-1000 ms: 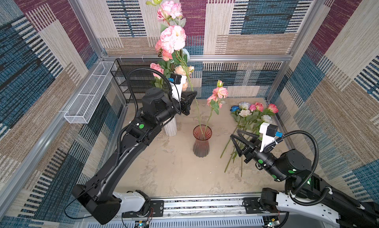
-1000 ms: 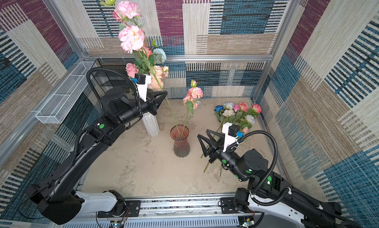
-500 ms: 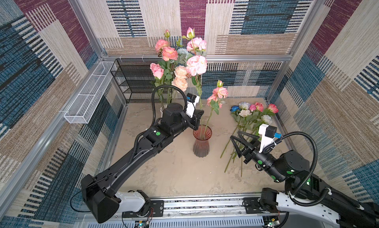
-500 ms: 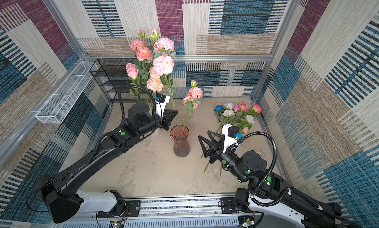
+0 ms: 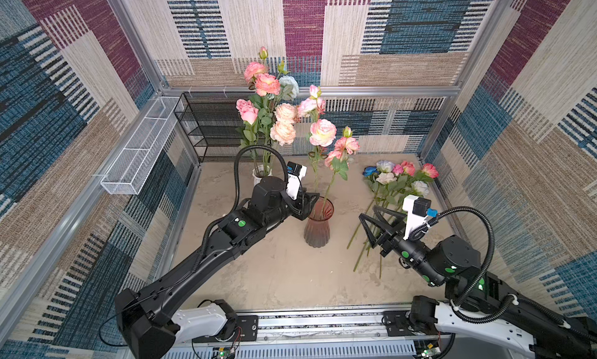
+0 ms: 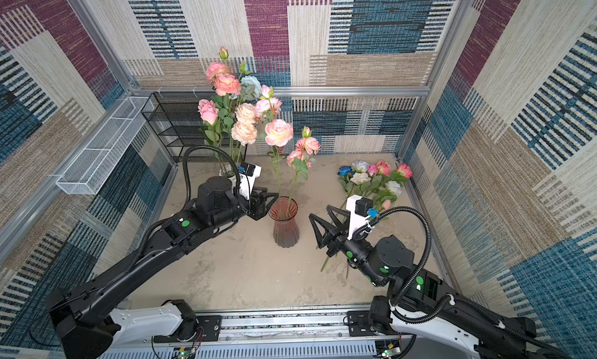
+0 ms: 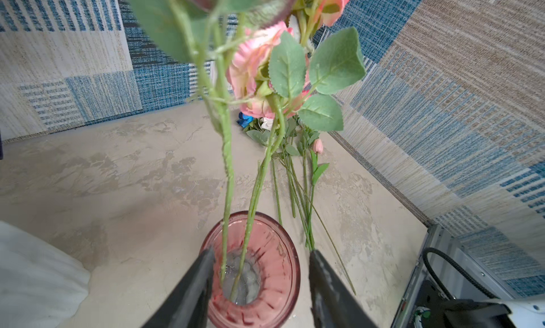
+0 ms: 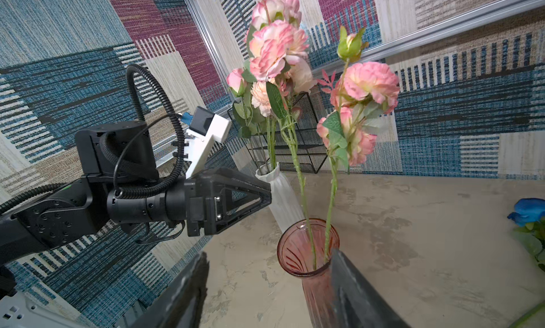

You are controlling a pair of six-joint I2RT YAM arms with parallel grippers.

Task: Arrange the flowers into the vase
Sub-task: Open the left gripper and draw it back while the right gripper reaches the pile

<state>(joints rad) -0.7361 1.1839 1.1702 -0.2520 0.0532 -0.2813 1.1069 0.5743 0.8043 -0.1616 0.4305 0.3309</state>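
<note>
Black left arm stretches from lower left toward centre. The left gripper (image 5: 309,201) lies level at the rim of the pink glass vase (image 5: 318,233), its fingers (image 7: 200,282) apart and gripping nothing, with one stem just beside a finger. Behind, a white vase (image 5: 258,176), its base hidden by the arm, holds a bunch of roses. The pink vase holds two roses (image 5: 323,133). The right gripper (image 5: 368,212), spread wide and empty, hovers over the loose flowers (image 5: 395,183) lying at right, which it partly covers.

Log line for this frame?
left gripper: open, at pink vase rim | in vase: two flowers | right gripper: open, empty, by loose flowers
</note>
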